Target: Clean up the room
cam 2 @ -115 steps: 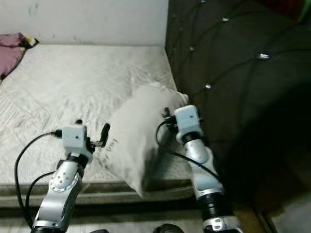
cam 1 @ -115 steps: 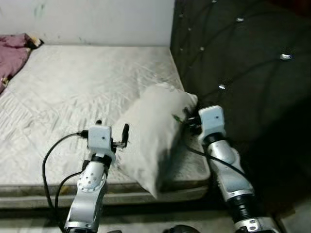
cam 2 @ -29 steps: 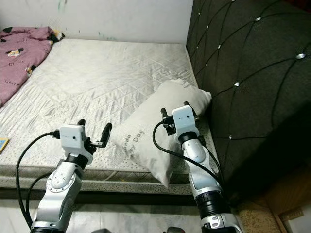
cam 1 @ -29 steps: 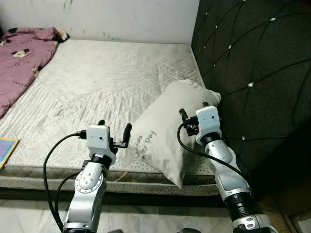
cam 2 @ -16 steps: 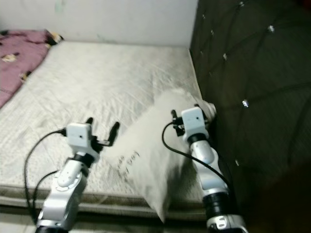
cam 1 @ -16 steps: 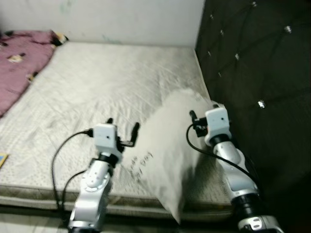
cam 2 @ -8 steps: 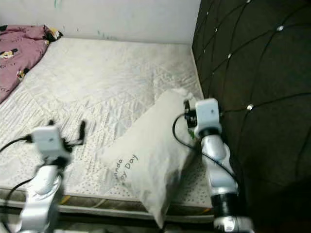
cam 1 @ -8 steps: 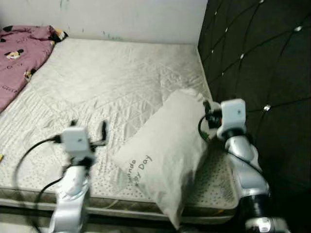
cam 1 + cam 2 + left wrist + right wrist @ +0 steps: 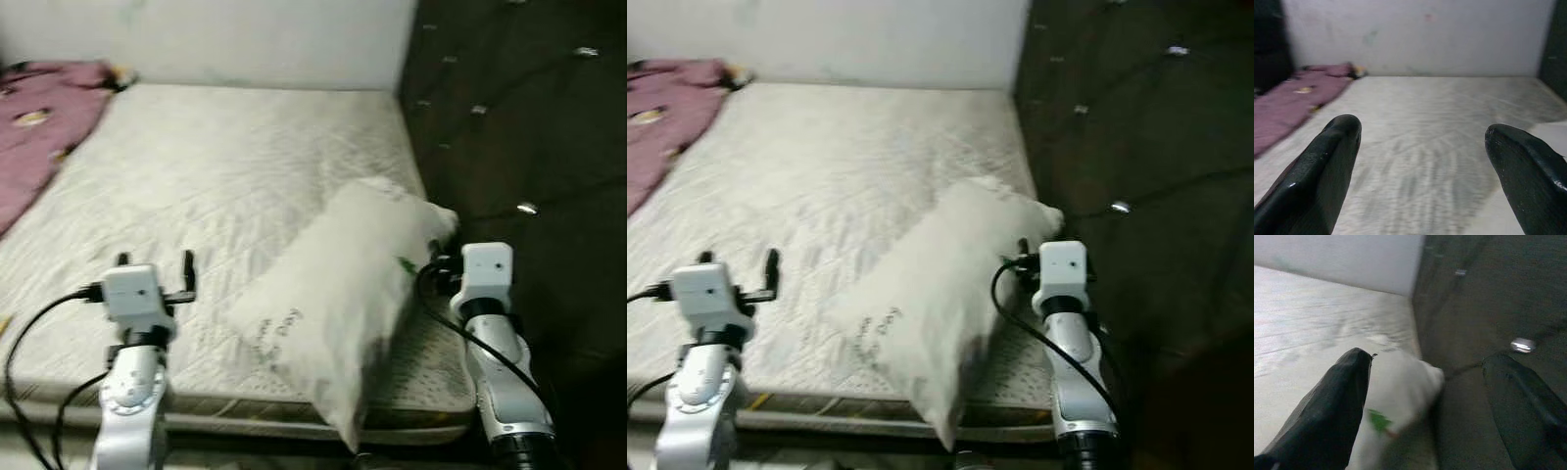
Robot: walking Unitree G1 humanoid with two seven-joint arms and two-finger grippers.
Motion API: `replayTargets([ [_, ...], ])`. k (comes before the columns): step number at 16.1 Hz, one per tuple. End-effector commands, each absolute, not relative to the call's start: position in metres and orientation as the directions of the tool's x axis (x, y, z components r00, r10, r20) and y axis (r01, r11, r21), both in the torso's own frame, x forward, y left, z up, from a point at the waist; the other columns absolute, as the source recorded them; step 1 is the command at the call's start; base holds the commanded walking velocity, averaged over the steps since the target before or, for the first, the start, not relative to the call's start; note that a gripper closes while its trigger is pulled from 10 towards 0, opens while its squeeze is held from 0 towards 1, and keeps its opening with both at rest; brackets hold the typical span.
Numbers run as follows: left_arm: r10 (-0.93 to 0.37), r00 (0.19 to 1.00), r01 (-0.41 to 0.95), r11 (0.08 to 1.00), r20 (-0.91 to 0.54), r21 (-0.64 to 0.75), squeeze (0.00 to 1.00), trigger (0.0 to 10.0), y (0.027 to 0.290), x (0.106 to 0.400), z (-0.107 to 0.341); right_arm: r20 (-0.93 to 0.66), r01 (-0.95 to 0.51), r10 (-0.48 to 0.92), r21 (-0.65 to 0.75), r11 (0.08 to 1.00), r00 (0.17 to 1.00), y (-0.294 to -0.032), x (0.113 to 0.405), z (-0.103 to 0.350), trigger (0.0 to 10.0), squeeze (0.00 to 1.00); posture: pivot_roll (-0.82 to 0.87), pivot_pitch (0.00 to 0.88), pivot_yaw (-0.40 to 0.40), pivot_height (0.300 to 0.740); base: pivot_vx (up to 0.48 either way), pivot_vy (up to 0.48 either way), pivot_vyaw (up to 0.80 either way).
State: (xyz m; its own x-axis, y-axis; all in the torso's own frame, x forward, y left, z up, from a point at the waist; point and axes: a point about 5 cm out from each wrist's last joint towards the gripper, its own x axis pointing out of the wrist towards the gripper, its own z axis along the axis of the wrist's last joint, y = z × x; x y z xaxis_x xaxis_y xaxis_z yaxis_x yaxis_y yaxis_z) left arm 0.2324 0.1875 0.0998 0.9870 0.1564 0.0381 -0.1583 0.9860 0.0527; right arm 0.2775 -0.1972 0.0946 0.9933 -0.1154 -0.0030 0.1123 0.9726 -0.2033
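Two grippers, both spread and holding nothing. Pillow (image 9: 338,294) lies diagonal on the mattress (image 9: 216,176), long axis running from the front edge up toward the headboard (image 9: 519,127). Right gripper (image 9: 1425,382) sits just beside its far corner, way closer than the left gripper (image 9: 157,266), so I'd guess right goes first.

Home bedroom, bare mattress (image 9: 225,166), pillow (image 9: 333,284), tufted headboard (image 9: 509,127), pink blanket (image 9: 34,117)
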Motion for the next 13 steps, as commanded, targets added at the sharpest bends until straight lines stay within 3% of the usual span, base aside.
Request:
replayTargets([
  [1, 0.144, 0.989, -0.145, 0.988, 0.015, 0.058, 0.00, 10.0, 0.184, 0.231, 0.095, 0.002, 0.104, -0.105, -0.190, 0.976, 0.994, -0.195, 0.275, 0.097, 10.0, 0.00, -0.07, 0.000, 0.028, 0.740, 0.000, 0.000, -0.80],
  [4, 0.107, 0.994, -0.107, 0.993, 0.001, 0.044, 0.00, 10.0, 0.178, 0.231, 0.089, -0.001, 0.043, -0.044, -0.179, 0.983, 0.999, -0.178, 0.277, 0.095, 10.0, 0.00, -0.08, 0.000, 0.024, 0.740, 0.000, 0.000, -0.80],
  [7, 0.110, 0.993, -0.111, 0.993, 0.031, 0.045, 0.00, 10.0, 0.175, 0.239, 0.091, -0.011, -0.030, 0.029, -0.153, 0.988, 1.000, -0.168, 0.281, 0.093, 10.0, 0.00, -0.07, 0.000, 0.008, 0.740, 0.000, 0.000, 0.00],
  [12, 0.125, 0.992, -0.125, 0.991, 0.001, 0.052, 0.00, 10.0, 0.179, 0.239, 0.082, -0.017, -0.021, 0.019, -0.134, 0.991, 1.000, -0.165, 0.279, 0.088, 10.0, 0.00, -0.07, 0.000, 0.026, 0.740, 0.000, 0.000, 0.00],
  [13, 0.122, 0.993, -0.121, 0.991, -0.004, 0.053, 0.00, 10.0, 0.180, 0.239, 0.082, -0.031, -0.026, 0.023, -0.121, 0.992, 0.999, -0.164, 0.279, 0.087, 10.0, 0.00, -0.07, 0.000, 0.022, 0.740, 0.000, 0.000, -0.80],
])
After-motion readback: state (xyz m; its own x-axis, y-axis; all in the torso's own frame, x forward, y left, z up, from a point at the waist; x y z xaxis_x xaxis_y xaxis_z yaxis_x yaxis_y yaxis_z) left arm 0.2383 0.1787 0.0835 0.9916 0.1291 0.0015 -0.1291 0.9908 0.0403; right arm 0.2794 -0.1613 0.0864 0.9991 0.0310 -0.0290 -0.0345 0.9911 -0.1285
